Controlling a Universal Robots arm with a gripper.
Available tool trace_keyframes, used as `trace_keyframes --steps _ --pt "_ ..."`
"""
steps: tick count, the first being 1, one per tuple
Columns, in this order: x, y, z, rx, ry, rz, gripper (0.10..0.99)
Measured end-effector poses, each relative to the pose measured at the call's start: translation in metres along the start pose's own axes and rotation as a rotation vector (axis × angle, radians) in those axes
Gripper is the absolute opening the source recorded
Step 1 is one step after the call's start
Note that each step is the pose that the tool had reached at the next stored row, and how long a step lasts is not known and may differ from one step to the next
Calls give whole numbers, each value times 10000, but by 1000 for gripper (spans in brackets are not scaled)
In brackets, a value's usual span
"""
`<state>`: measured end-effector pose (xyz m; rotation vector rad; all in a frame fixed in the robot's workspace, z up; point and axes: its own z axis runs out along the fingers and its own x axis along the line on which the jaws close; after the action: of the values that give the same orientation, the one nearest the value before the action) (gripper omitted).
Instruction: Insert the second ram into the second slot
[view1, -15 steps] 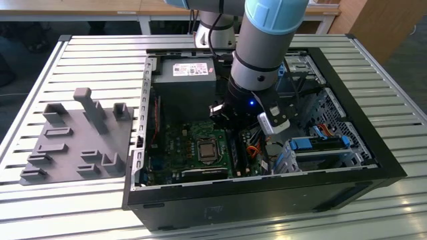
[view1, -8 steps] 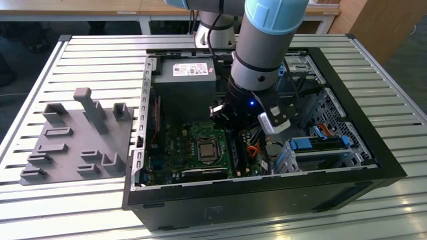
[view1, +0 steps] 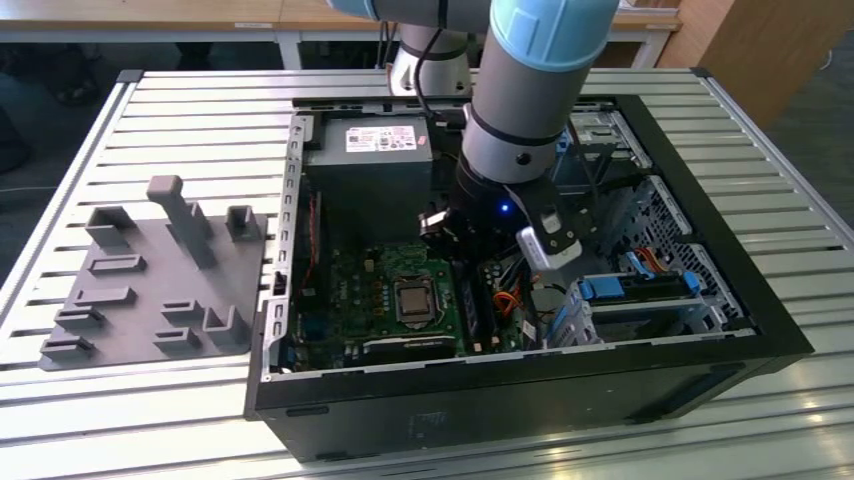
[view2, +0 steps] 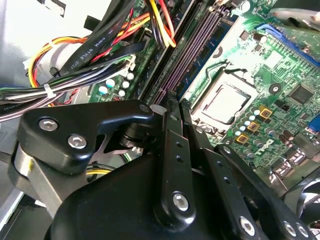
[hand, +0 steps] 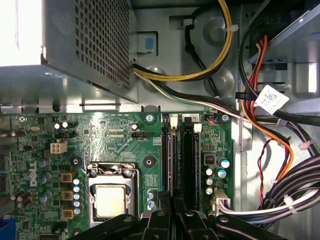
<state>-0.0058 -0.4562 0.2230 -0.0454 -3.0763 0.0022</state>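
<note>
hand: black linkage hand (view2: 172, 100) on the grey and light-blue arm (view1: 534, 90), reaching down into the case. In both wrist views I see its tips over the near end of the memory slots.
hand state: clenched. The fingers (view2: 175, 145) lie side by side with barely a sliver between them. I can't tell if anything thin is pinched there.
second ram: long, thin, dark circuit-board stick. The best I can make out is a dark strip (hand: 188, 160) seen edge-on along the slot nearer to the processor socket, straight ahead of the tips. I can't tell if it is seated.
slots: two long parallel black memory slots (hand: 168, 160) with white end latches (hand: 173, 120). I can't tell which one counts as the second.
board: green motherboard (view1: 360, 290) with a square silver processor socket (hand: 110, 197) just beside the slots.
case: open black computer tower (view1: 534, 400) lying on its side on the slatted metal desk (view1: 174, 120).
power supply: grey perforated metal box (hand: 100, 45) at the far end of the board.
cables: bundle of yellow, orange, red and black wires (hand: 280, 145) on the side of the slots away from the socket.
drive bracket: blue plastic bracket (view1: 634, 288), on the exterior view's right of the hand.
fixture: grey plastic holder plate with upright posts (view1: 147, 290) on the desk, on the exterior view's left of the case and well apart from the hand.
</note>
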Motion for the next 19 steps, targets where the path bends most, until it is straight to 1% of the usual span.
trace_keyframes --steps 5,11,19 --pt "-14 -9 -1 -7 1 -52 137" --pt "-19 -9 26 -3 1 -113 137" --pt "-26 -5 37 0 0 -164 137"
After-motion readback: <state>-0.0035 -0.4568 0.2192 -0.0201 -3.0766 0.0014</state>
